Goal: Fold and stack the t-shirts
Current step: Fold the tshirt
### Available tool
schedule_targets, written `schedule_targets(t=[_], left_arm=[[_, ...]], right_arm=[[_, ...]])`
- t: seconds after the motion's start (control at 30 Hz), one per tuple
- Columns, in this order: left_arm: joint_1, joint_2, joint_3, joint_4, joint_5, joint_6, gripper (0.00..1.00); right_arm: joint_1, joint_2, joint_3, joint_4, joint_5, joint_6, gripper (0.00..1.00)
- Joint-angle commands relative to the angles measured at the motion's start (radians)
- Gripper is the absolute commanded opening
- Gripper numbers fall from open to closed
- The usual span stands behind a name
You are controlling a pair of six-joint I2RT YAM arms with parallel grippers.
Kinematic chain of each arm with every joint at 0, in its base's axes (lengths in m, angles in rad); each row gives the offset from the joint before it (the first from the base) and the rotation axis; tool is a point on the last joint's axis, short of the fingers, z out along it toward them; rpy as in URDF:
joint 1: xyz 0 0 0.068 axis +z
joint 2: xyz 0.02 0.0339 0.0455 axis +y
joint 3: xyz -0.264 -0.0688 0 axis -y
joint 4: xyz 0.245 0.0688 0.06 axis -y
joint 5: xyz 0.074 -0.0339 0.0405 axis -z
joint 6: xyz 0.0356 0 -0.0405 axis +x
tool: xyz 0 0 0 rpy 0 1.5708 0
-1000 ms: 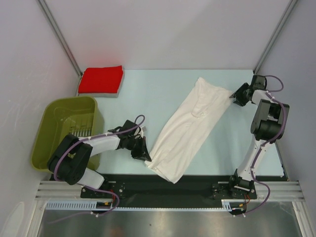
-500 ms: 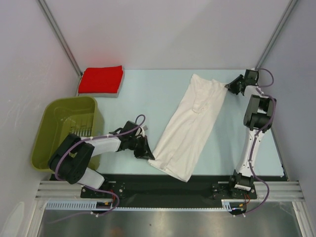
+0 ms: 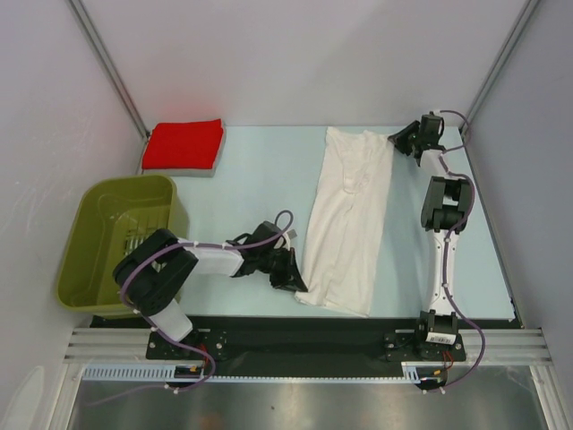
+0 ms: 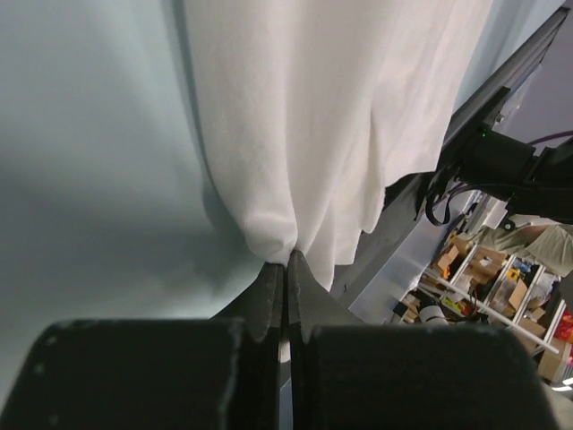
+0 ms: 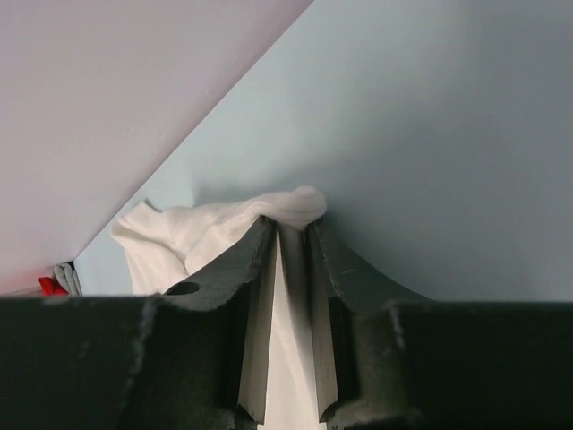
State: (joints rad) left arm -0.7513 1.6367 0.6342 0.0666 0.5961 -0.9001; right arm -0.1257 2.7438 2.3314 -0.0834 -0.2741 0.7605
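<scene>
Since the earlier frames the white t-shirt [image 3: 349, 224] has been swung from a diagonal lie to a near-to-far one, the left gripper [image 3: 294, 276] has been carried to the right, and the right gripper [image 3: 400, 139] has been moved farther back and to the left.

At the left, an olive-green plastic basket [image 3: 89, 215] is set at the table [image 3: 251, 179] edge. Behind it, the red t-shirt [image 3: 183, 143] is laid as a folded rectangle at the far left corner.

The left arm is stretched low along the near edge. Its fingers [image 4: 269, 291] are pressed together on the near hem of the white t-shirt [image 4: 313, 116] – the cloth is gathered into soft pleats at their tips.

The white t-shirt is spread as a long, smooth, lightly creased strip right of centre.

The right arm is extended almost straight towards the far right corner. The right gripper [image 5: 291, 237] is held narrow – a bunched fold of white cloth [image 5: 206, 228] is clamped between its fingers.
</scene>
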Motion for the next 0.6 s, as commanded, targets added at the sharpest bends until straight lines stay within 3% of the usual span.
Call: schedule_targets(t=[0.0,0.17,0.2,0.23,0.27,0.37,0.4,0.57], left_arm=[[-0.072,0.023,0.025,0.099,-0.019,-0.105,0.0],[-0.112,0.02,0.015,0.101,-0.045,-0.117,0.04],[-0.111,0.008,0.015,0.092,-0.054,-0.102,0.07],[-0.109,-0.003,0.018,0.05,-0.065,-0.088,0.23],[-0.108,-0.017,0.024,0.018,-0.079,-0.071,0.33],[-0.1,-0.093,0.071,-0.157,-0.153,0.035,0.52],[-0.095,-0.11,0.085,-0.2,-0.168,0.065,0.55],[-0.051,-0.163,0.154,-0.378,-0.168,0.22,0.6]], right_arm=[[0.018,0.034,0.034,0.028,0.033,0.019,0.25],[0.024,0.057,0.091,-0.002,0.012,0.03,0.36],[0.021,0.062,0.118,-0.082,0.01,0.019,0.41],[0.02,0.053,0.15,-0.119,0.013,-0.01,0.46],[0.017,0.039,0.151,-0.151,0.016,-0.021,0.59],[-0.006,-0.064,0.116,-0.283,0.045,-0.091,0.68],[-0.012,-0.096,0.094,-0.333,0.059,-0.107,0.75],[-0.06,-0.312,0.005,-0.583,0.107,-0.203,0.89]])
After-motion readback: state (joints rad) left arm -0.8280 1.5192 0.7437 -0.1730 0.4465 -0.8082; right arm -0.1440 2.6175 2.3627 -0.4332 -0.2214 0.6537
